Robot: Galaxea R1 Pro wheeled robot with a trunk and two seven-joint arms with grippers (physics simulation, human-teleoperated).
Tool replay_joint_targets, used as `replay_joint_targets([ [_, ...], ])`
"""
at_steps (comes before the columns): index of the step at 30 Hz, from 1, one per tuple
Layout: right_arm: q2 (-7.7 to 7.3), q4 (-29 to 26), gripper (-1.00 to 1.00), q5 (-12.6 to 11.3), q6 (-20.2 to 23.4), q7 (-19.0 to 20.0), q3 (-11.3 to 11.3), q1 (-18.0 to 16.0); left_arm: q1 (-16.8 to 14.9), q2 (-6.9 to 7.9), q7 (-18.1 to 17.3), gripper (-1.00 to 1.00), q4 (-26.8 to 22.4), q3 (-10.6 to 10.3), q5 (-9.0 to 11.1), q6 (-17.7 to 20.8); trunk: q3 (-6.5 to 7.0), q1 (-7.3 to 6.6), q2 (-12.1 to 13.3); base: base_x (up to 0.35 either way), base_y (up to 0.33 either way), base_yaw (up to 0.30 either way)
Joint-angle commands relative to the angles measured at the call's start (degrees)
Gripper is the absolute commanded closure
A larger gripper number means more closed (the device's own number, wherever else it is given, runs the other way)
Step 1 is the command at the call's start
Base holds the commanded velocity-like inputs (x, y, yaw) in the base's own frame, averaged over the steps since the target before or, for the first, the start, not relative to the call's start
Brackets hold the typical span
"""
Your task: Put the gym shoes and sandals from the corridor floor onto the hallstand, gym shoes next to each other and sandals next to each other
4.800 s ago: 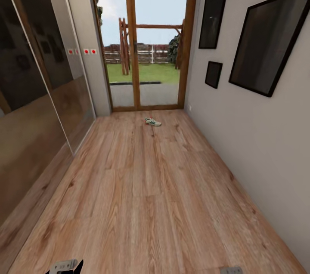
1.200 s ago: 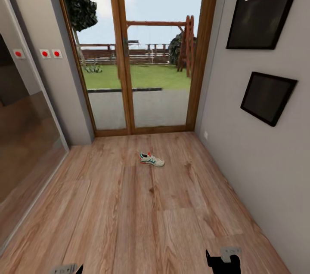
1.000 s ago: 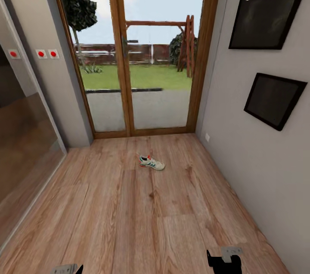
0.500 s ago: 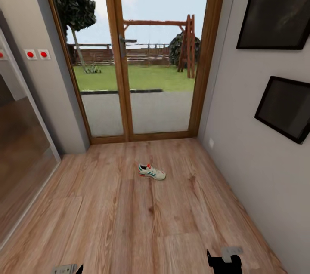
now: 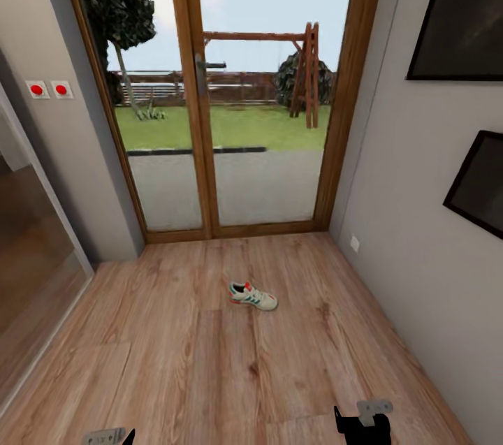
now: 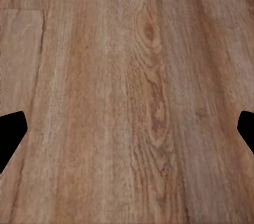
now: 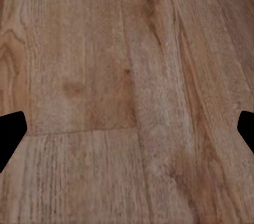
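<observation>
On the corridor floor (image 5: 175, 361) lies one gym shoe (image 5: 253, 296); left gripper (image 6: 127, 129) and right gripper (image 7: 127, 129) both spread.

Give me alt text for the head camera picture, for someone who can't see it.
One gym shoe lies alone on the corridor floor before a wood-framed glass door to a garden. The right gripper shows at the bottom edge, and dark picture frames hang on the right wall.

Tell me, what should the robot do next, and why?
Probably roll a bit closer to the shoe. It lies alone on the floor near the glass door, ahead of both open grippers, left gripper and right gripper, with bare planks between.
</observation>
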Motion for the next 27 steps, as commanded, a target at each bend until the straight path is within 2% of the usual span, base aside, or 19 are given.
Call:
replay_joint_targets([
  [1, -0.01, 0.03, -1.00, -0.59, -0.18, -0.16, 0.51, -0.03, -0.05, -0.02, -0.56, -1.00, 0.07, 0.36, 0.22, -0.04, -0.05, 0.02, -0.02, 0.323, 0.142, 0.000],
  [15, -0.04, 0.07, -1.00, -0.57, -0.14, -0.22, 0.47, -0.03, -0.05, -0.02, -0.56, -1.00, 0.07, 0.35, 0.22, -0.09, -0.05, 0.02, -0.02, 0.322, 0.145, -0.002],
  [27, -0.04, 0.11, -1.00, -0.57, -0.14, -0.30, 0.43, -0.03, -0.05, -0.02, -0.56, -1.00, 0.07, 0.36, 0.23, -0.10, -0.05, 0.02, -0.02, 0.297, 0.185, -0.216],
])
